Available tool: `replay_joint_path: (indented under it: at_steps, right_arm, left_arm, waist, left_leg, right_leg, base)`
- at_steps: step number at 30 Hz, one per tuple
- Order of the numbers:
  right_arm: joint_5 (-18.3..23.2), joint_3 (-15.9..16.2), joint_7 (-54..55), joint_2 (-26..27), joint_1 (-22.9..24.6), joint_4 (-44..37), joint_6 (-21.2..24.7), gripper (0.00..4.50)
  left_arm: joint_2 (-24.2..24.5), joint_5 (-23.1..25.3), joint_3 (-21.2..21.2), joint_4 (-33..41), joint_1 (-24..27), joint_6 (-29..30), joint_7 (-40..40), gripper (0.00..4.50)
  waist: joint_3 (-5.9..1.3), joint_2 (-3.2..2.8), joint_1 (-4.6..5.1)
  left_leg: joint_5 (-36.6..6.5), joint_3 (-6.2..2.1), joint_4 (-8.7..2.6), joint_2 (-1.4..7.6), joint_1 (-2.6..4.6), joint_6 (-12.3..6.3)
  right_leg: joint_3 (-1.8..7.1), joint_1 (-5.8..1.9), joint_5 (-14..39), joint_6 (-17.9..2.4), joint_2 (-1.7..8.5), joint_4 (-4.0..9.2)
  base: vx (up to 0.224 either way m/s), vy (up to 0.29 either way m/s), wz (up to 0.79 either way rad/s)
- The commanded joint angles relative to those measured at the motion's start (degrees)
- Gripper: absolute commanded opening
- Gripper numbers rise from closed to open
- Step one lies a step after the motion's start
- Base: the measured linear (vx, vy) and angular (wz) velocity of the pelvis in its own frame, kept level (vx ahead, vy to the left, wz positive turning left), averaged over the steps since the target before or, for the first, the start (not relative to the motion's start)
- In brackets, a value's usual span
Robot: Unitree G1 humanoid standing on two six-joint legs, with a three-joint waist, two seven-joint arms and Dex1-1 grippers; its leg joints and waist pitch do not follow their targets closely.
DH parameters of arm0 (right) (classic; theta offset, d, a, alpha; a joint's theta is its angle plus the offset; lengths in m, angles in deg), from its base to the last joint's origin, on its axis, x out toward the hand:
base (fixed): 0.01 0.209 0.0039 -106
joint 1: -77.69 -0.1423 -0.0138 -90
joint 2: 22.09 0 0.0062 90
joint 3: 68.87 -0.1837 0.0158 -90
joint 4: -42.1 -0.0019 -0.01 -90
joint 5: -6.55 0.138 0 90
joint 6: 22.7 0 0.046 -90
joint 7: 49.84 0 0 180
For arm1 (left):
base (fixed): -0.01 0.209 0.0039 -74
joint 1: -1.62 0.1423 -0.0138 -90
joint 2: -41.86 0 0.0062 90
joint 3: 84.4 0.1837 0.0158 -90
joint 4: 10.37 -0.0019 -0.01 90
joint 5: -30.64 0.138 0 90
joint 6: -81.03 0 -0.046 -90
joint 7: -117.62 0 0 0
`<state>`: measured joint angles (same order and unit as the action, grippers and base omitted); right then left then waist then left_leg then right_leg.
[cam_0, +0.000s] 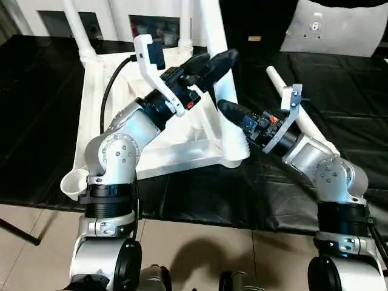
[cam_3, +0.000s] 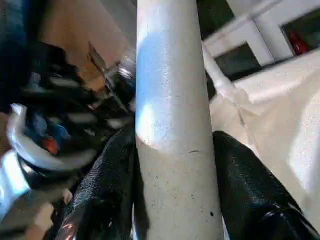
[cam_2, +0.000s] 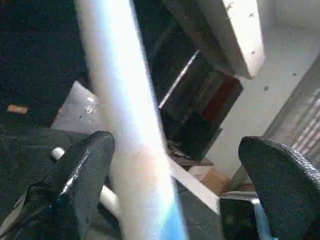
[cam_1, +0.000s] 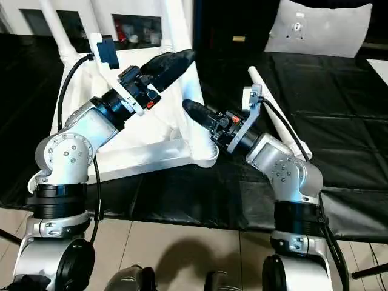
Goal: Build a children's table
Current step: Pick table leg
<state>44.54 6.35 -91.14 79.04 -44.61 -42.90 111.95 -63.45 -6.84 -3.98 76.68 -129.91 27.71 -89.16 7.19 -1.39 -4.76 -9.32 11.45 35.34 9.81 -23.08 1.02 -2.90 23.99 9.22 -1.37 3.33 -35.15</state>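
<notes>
The children's table lies upside down on the black workbench, its ribbed white underside (cam_0: 91,115) facing up. Two legs (cam_0: 77,27) rise from the far sockets. A third leg (cam_0: 213,24) stands in the near right socket (cam_0: 233,154). My right gripper (cam_0: 225,110) is shut on this leg low down, with a finger pressed on each side (cam_3: 175,140). Higher up, my left gripper (cam_0: 215,63) is open around the same leg (cam_2: 125,90), fingers wide apart. The near left socket (cam_0: 74,180) is empty. A loose leg (cam_0: 277,79) lies on the bench behind my right arm.
The workbench's black sheet (cam_0: 36,121) ends at a front edge close to my body, with tan floor below. A white panel (cam_0: 333,27) leans at the back right. A white-framed cabinet (cam_0: 151,24) stands behind the table.
</notes>
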Motion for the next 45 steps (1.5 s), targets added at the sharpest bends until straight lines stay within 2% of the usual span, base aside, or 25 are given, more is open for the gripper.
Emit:
replay_joint_path:
  at_steps: [1,2,5,6,7,8,9,10,11,13,14,15,17,19,22,24,31,34,36,39,43,45]
  right_arm:
    - [1.09,-0.19,1.84,0.65,0.1,-2.18,-1.17,1.86]
    - [-1.02,2.07,3.07,0.92,1.54,-4.07,-2.02,1.86]
    - [-7.7,7.23,2.61,0.07,3.94,-6.14,-9.64,1.86]
    - [-9.35,8.53,2.24,-0.31,4.45,-6.42,-11.62,1.86]
    - [-9.35,8.53,2.24,-0.31,4.45,-6.42,-11.62,1.86]
    - [-11.73,9.86,2.63,-0.37,5.03,-6.28,-14.64,1.86]
    - [-17.67,13.07,3.78,-0.77,5.85,-4.85,-21.88,1.86]
    - [-17.67,13.07,3.78,-0.77,5.85,-4.85,-21.88,1.86]
    - [-20.84,14.37,5.17,-0.27,6.16,-3.44,-26.63,1.86]
    - [-22.29,14.54,6.78,0.83,6.3,-2.24,-30.18,1.86]
    - [-22.29,14.54,6.78,0.83,6.3,-2.24,-30.18,1.86]
    - [-23.32,15.1,7.54,1.43,6.58,-1.11,-33.39,1.86]
    - [-23.23,15.32,7.3,1.75,6.94,-0.45,-34.67,1.86]
    - [-23.14,15.41,7.14,1.94,7.14,-0.07,-35.38,1.86]
    - [-23.93,15.8,6.85,2.43,7.8,2.23,-39.01,1.86]
    - [-23.93,15.8,6.85,2.43,7.8,2.23,-39.01,1.86]
    - [-25.24,16.58,6.4,2.12,7.84,5.17,-43.57,1.86]
    - [-24.76,16.81,6.05,2.07,8.11,5.39,-43.51,1.86]
    - [-24.76,16.82,6.03,2.07,8.11,5.39,-43.53,1.86]
    - [-25.46,17.72,4.81,1.78,8.63,5.91,-45.65,1.86]
    - [-25.85,18.16,4.56,1.77,8.78,7.0,-47.73,1.86]
    - [-25.97,18.21,4.63,1.8,8.72,7.41,-48.22,1.86]
  left_arm:
    - [-0.02,1.3,1.43,-0.34,-0.18,-0.18,0.95,4.5]
    - [-1.02,2.75,1.59,-0.98,0.05,-1.0,3.25,4.5]
    - [-2.01,5.21,1.94,-2.23,0.32,-2.47,6.34,4.5]
    - [-2.06,5.89,2.18,-2.39,0.45,-2.98,6.82,4.34]
    - [-2.06,5.89,2.18,-2.39,0.45,-2.98,6.82,4.24]
    - [-2.38,6.54,2.19,-2.54,0.55,-3.92,7.85,4.24]
    - [-2.99,7.14,2.41,-2.11,0.69,-5.58,8.56,4.14]
    - [-2.99,7.14,2.41,-2.11,0.69,-5.58,8.56,3.91]
    - [-3.23,7.8,3.2,-1.16,0.99,-6.3,8.69,3.81]
    - [-3.17,8.93,4.54,-0.08,1.51,-7.13,8.44,3.75]
    - [-3.17,8.93,4.54,-0.08,1.51,-7.13,8.44,3.58]
    - [-2.88,9.7,6.71,1.6,3.09,-8.02,6.5,3.46]
    - [-2.67,10.13,7.67,2.29,4.11,-8.3,5.8,3.29]
    - [-2.56,10.4,8.18,2.64,4.65,-8.46,5.49,3.29]
    - [-2.56,10.96,8.75,3.28,6.46,-8.56,6.16,3.27]
    - [-2.56,10.96,8.75,3.28,6.46,-8.56,6.16,3.26]
    - [-2.53,11.94,9.58,3.9,7.64,-10.0,6.12,3.26]
    - [-1.56,13.2,10.3,3.57,7.76,-10.84,5.6,3.26]
    - [-1.5,13.26,10.33,3.54,7.76,-10.88,5.57,3.26]
    - [1.74,16.42,12.11,1.67,7.96,-14.0,2.62,3.26]
    - [3.81,17.12,13.57,1.32,8.86,-16.07,-1.58,3.26]
    - [4.45,17.22,14.08,1.4,9.2,-16.61,-2.86,2.98]
  waist:
    - [-6.1,0.6,0.03]
    - [-6.1,0.6,-0.07]
    - [-6.15,0.33,-0.32]
    - [-6.19,0.41,-0.15]
    - [-6.16,0.45,-0.09]
    - [-6.18,0.35,-0.09]
    - [-6.21,0.46,-0.19]
    - [-6.08,0.54,-0.02]
    - [-6.16,0.43,-0.03]
    - [-6.09,0.49,0.13]
    - [-6.14,0.48,0.11]
    - [-6.2,0.45,0.17]
    - [-6.19,0.38,0.22]
    - [-6.15,0.36,0.34]
    - [-6.21,0.35,0.38]
    - [-6.18,0.32,0.35]
    - [-6.42,0.32,0.36]
    - [-6.56,0.17,0.33]
    - [-6.56,0.26,0.35]
    - [-6.51,0.21,0.33]
    - [-6.36,0.07,0.44]
    - [-6.42,0.02,0.49]
  left_leg:
    - [-8.71,-1.87,-4.01,2.99,1.67,-1.54]
    - [-9.03,-1.85,-4.03,3.04,1.77,-1.18]
    - [-9.67,-1.95,-4.14,3.14,1.74,-0.17]
    - [-9.94,-2.02,-4.2,3.04,1.63,0.05]
    - [-9.99,-1.98,-4.21,3.02,1.59,0.05]
    - [-10.04,-1.93,-4.15,2.95,1.67,-0.08]
    - [-10.38,-2.0,-4.04,3.13,1.48,0.19]
    - [-10.4,-1.92,-4.04,2.92,1.43,0.25]
    - [-10.61,-1.94,-4.01,2.91,1.51,-0.14]
    - [-11.27,-1.94,-4.07,3.01,1.62,-0.47]
    - [-11.19,-1.95,-4.02,3.02,1.6,-0.61]
    - [-11.14,-2.02,-4.11,3.18,1.58,-1.01]
    - [-10.97,-1.95,-4.08,3.16,1.52,-1.48]
    - [-11.19,-1.85,-4.08,3.07,1.54,-1.76]
    - [-11.87,-1.85,-4.04,3.11,1.62,-1.66]
    - [-11.91,-1.89,-4.08,3.13,1.6,-1.58]
    - [-10.93,-1.83,-3.92,3.11,1.55,-2.08]
    - [-10.81,-1.89,-3.9,3.15,1.56,-2.33]
    - [-10.6,-1.85,-3.89,3.12,1.51,-2.42]
    - [-11.12,-1.93,-3.98,3.14,1.59,-2.3]
    - [-11.54,-1.91,-4.08,3.23,1.65,-1.88]
    - [-11.65,-1.95,-4.1,3.21,1.66,-1.82]
  right_leg:
    - [2.43,-2.76,18.73,-8.53,4.68,4.85]
    - [2.42,-2.8,18.81,-8.29,4.67,4.93]
    - [2.42,-2.73,18.28,-7.35,4.73,4.97]
    - [2.43,-2.94,18.09,-7.16,4.77,4.87]
    - [2.45,-2.99,18.02,-7.11,4.75,4.93]
    - [2.5,-2.93,18.04,-7.24,4.74,4.94]
    - [2.49,-2.84,18.58,-7.2,5.08,5.01]
    - [2.51,-2.85,18.83,-7.13,4.92,5.12]
    - [2.53,-2.94,18.99,-7.53,4.99,5.04]
    - [2.51,-2.74,19.65,-7.71,4.91,5.13]
    - [2.53,-2.75,19.53,-7.82,4.98,5.14]
    - [2.5,-2.89,18.42,-8.43,4.85,4.93]
    - [2.56,-2.87,17.3,-8.8,4.8,4.87]
    - [2.57,-2.89,17.09,-9.1,4.65,4.85]
    - [2.56,-2.88,17.53,-9.34,4.7,4.93]
    - [2.56,-2.92,17.64,-9.37,4.67,4.9]
    - [2.59,-3.04,15.48,-10.0,4.65,4.62]
    - [2.59,-3.14,15.19,-9.93,4.64,4.56]
    - [2.59,-3.17,14.85,-9.97,4.64,4.5]
    - [2.57,-3.0,16.14,-9.38,4.63,4.65]
    - [2.63,-2.9,15.65,-9.85,4.68,4.51]
    - [2.62,-2.95,15.12,-10.24,4.71,4.44]
  base:
    - [0.0,0.0,0.0]
    - [0.0,0.0,0.0]
    - [0.0,0.0,0.0]
    - [0.0,0.0,0.0]
    - [0.0,0.0,0.0]
    - [0.0,0.0,0.0]
    - [0.0,0.0,0.0]
    - [0.0,0.0,0.0]
    - [0.0,0.0,0.0]
    - [0.0,0.0,0.0]
    - [0.0,0.0,0.0]
    - [0.0,0.0,0.0]
    - [0.0,0.0,0.0]
    - [0.0,0.0,0.0]
    - [0.0,0.0,0.0]
    - [0.0,0.0,0.0]
    - [0.0,0.0,0.0]
    - [0.0,0.0,0.0]
    - [0.0,0.0,0.0]
    - [0.0,0.0,0.0]
    - [0.0,0.0,0.0]
    - [0.0,0.0,0.0]
